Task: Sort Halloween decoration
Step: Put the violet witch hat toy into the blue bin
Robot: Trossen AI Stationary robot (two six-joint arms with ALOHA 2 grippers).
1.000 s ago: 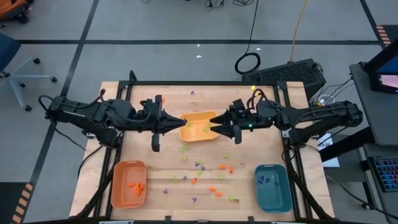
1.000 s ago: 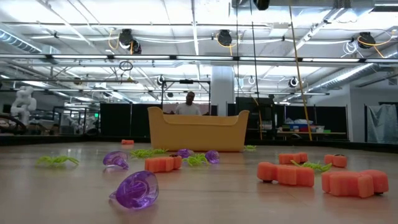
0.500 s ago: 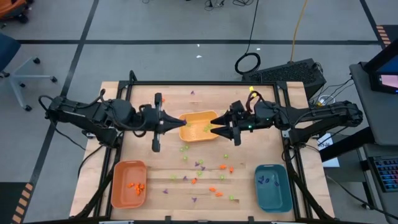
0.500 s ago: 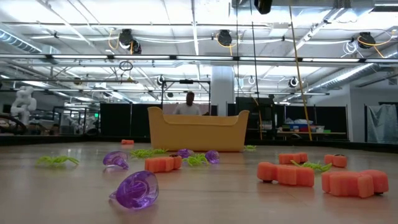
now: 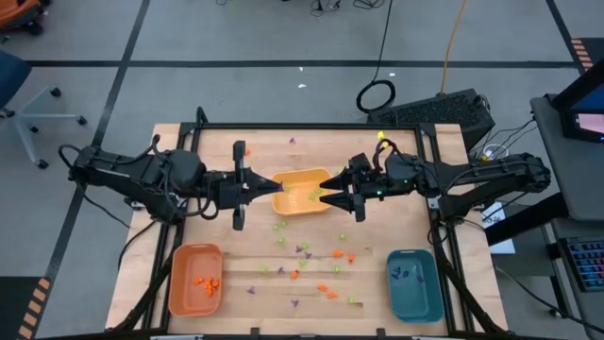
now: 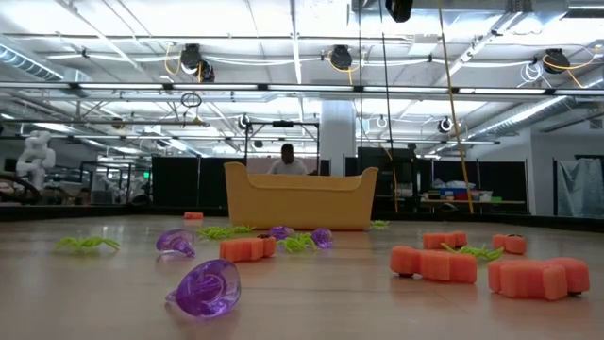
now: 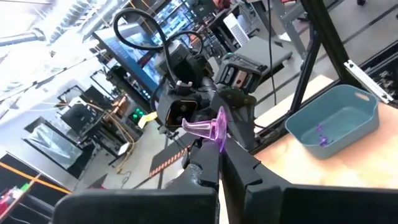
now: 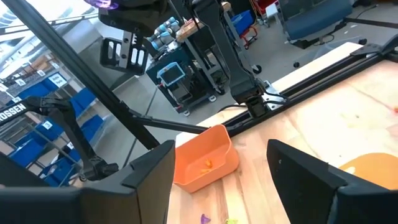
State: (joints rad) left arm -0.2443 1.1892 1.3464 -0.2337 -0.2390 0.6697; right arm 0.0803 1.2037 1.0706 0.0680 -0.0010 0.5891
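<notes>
My left gripper [image 7: 219, 152] pinches a purple piece [image 7: 208, 128] just beside the yellow tray [image 5: 302, 192]. My right gripper [image 5: 328, 193] hangs spread at the tray's other end. More decorations [image 5: 304, 265] scatter the table [image 5: 415, 236] beyond.

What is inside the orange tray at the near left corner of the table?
In the orange tray lie a few small orange pieces, gathered toward one side. No green or purple pieces show there. Nothing covers the tray from above, so its whole floor is visible.
</notes>
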